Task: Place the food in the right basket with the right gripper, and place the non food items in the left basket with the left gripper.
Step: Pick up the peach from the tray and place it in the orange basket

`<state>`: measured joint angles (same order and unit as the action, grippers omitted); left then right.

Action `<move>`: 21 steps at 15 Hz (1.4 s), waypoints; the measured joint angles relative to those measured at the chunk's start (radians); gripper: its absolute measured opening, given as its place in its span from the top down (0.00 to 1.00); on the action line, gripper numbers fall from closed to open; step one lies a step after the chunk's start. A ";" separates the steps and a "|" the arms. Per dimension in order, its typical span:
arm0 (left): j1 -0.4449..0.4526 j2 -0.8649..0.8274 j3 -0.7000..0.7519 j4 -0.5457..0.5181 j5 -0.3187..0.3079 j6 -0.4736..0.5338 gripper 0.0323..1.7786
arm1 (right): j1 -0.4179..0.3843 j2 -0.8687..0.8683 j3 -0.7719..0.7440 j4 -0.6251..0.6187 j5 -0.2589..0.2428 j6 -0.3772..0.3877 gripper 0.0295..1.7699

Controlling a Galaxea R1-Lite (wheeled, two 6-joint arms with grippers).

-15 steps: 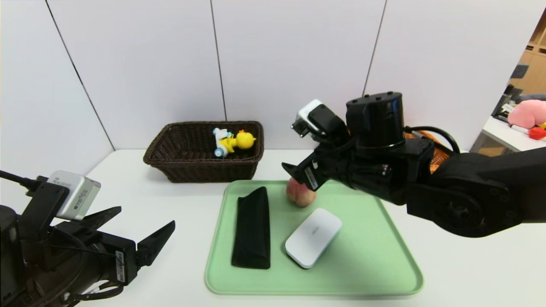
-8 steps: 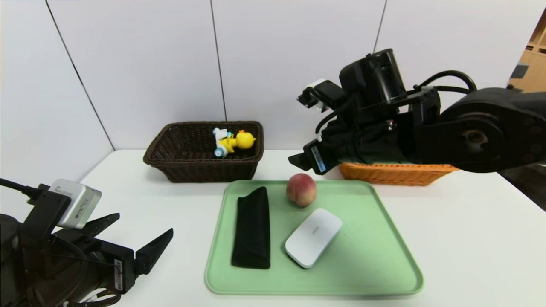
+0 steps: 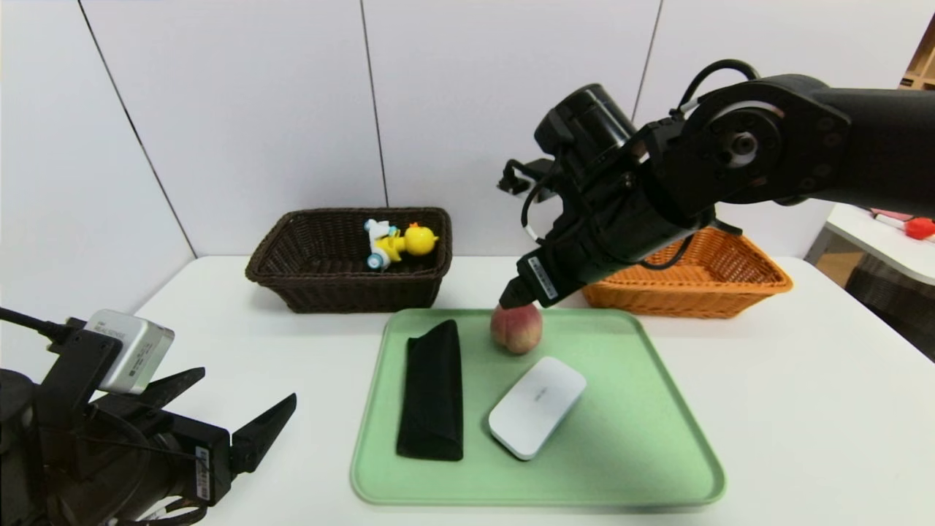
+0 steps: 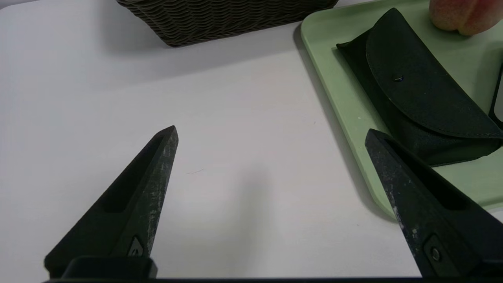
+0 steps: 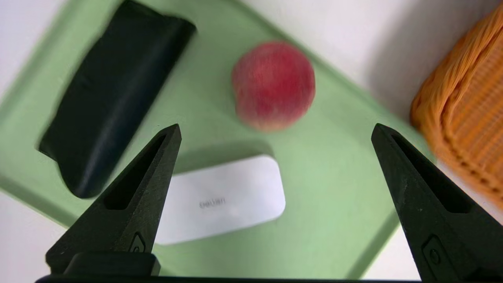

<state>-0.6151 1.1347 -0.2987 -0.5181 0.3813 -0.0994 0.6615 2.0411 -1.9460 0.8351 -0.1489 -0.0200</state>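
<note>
Fingers spread wide on right gripper (image 5: 275,133), hovering over peach (image 3: 516,329) at frame centre; left gripper (image 3: 234,398) released, parked lower left.

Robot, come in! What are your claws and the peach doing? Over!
Right gripper open, above peach. Peach on green tray, not grabbed. Left gripper open, parked low left. Nothing blocking.

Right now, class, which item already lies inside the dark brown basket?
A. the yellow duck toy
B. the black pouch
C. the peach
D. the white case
A: the yellow duck toy lies in the dark brown basket, while the peach, black pouch and white case all sit on the green tray.
</note>
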 joint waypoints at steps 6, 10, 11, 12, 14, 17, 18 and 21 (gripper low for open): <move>-0.001 0.001 0.004 0.001 -0.001 -0.003 0.05 | -0.024 0.064 -0.020 0.078 0.003 0.005 0.04; -0.001 0.002 0.004 0.000 -0.002 0.002 0.05 | -0.021 0.065 -0.021 0.045 0.026 0.005 0.04; -0.001 0.002 0.004 0.001 -0.002 0.002 0.05 | -0.019 0.066 -0.020 0.044 0.026 0.006 0.04; -0.001 0.002 0.004 0.001 0.000 0.002 0.05 | -0.017 0.068 -0.020 0.044 0.026 0.008 0.04; -0.001 0.001 0.004 0.001 0.000 0.002 0.05 | -0.014 0.072 -0.019 0.042 0.027 0.009 0.04; -0.001 0.000 0.010 0.001 0.000 0.004 0.05 | -0.015 0.077 -0.017 0.010 0.047 0.009 0.04; -0.001 0.000 0.010 0.001 0.000 0.004 0.05 | -0.015 0.080 -0.016 0.004 0.049 0.009 0.04; -0.001 -0.001 0.011 0.001 0.001 0.004 0.05 | -0.014 0.094 -0.016 -0.001 0.051 0.009 0.04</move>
<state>-0.6162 1.1338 -0.2881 -0.5166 0.3823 -0.0955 0.6474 2.1351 -1.9619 0.8340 -0.0981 -0.0115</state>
